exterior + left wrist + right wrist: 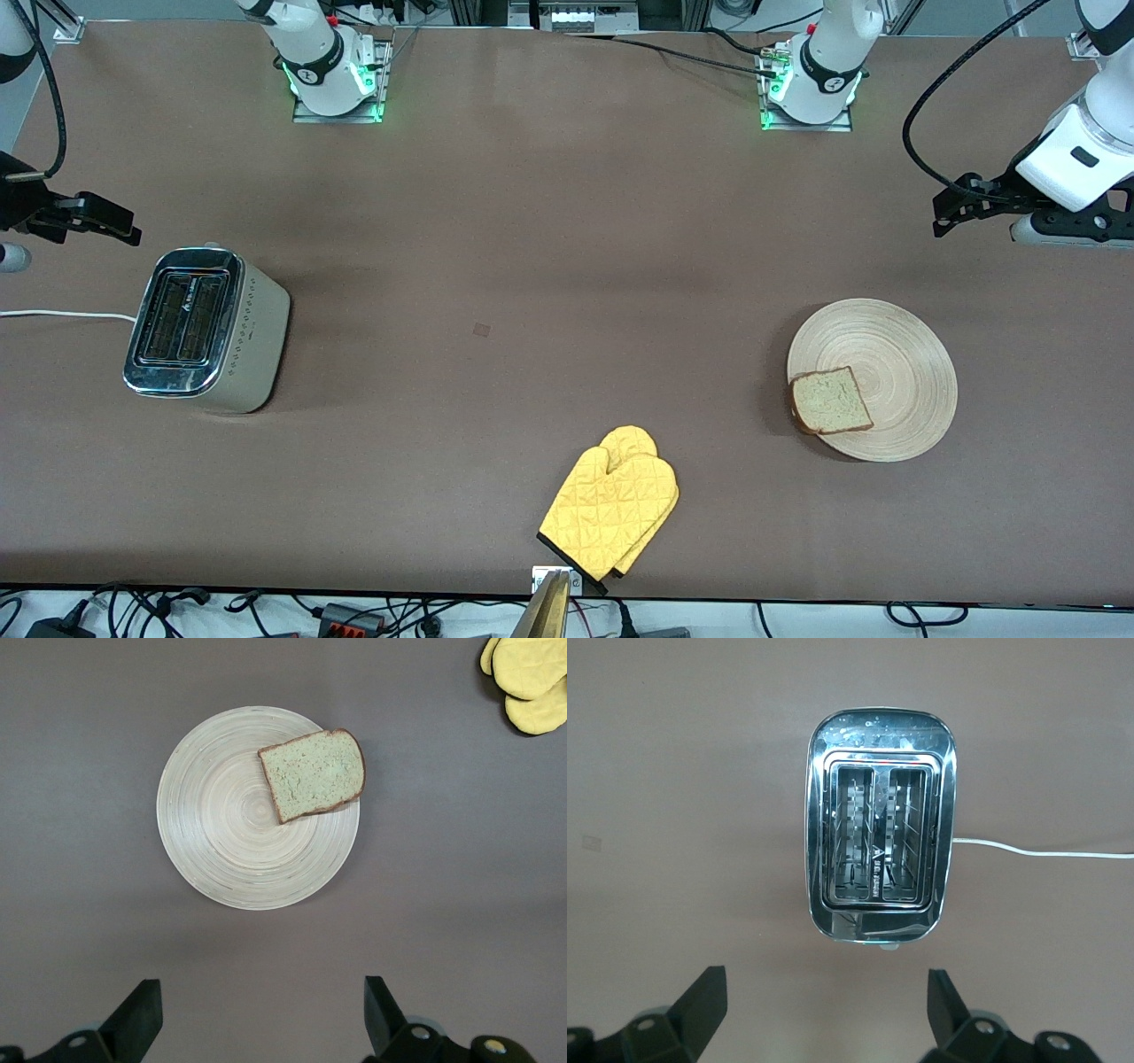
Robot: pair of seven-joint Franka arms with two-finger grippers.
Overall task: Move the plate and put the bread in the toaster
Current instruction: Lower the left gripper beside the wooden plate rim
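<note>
The round wooden plate [895, 350] lies toward the left arm's end of the table. The bread [831, 400] lies flat on the plate's rim, on the side toward the toaster. The left wrist view shows the plate [221, 833] and the bread [313, 775] too. The toaster [208, 332] stands toward the right arm's end, both slots empty; it also shows in the right wrist view [880, 846]. My left gripper [952, 211] [263, 1014] is open and empty, up over bare table beside the plate. My right gripper [111, 221] [827, 1010] is open and empty, up over bare table beside the toaster.
A yellow oven mitt [611, 509] [532, 682] lies at the table edge nearest the front camera, between the toaster and the plate. The toaster's white cord [62, 314] [1045, 850] runs off the right arm's end of the table.
</note>
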